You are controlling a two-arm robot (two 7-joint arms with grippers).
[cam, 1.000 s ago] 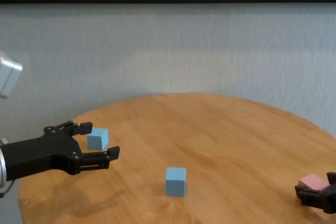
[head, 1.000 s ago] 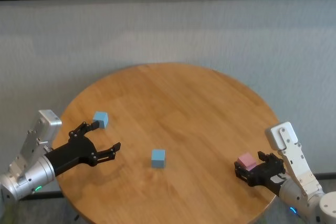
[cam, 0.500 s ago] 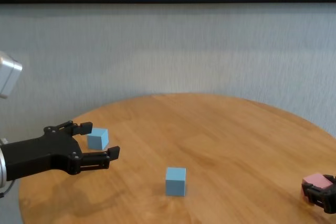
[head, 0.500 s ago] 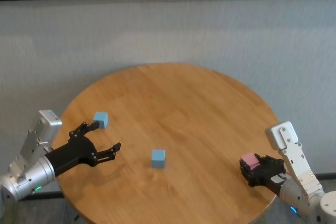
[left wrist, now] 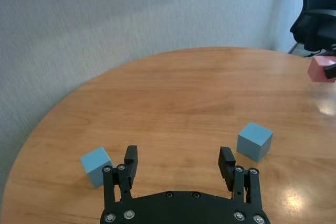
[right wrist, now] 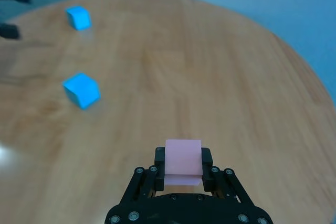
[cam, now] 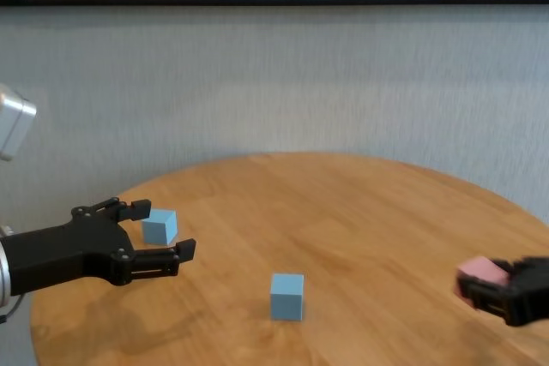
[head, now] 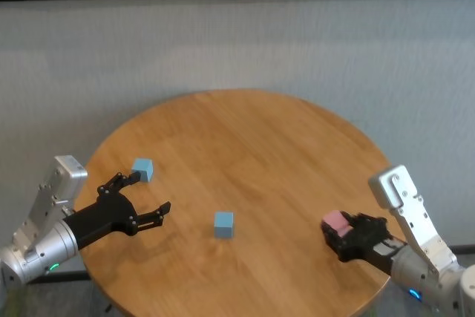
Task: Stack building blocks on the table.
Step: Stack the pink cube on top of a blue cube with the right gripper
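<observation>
Over the near right part of the desk [head: 245, 139], the right pincer [head: 343, 232] is clamped on the pink block [head: 335, 220], squeezing two opposite flat faces so the cube's top stands proud of the fingers; in the chest view it appears lifted clear of the wood. The central blue block [head: 223, 223] sits alone near the middle of the desk's near half, well apart from the pink one. The second blue block [head: 142, 169] rests near the left edge, just beside the upper finger of the left pincer [head: 148, 197], which hovers with its jaws spread wide and holds nothing. The cubes look small, rigid and light, with matte faces that should give decent friction. A hold across parallel sides, kept low enough to leave the underside free, would likely suit setting one squarely on another; a skewed grip could tip the stack.
</observation>
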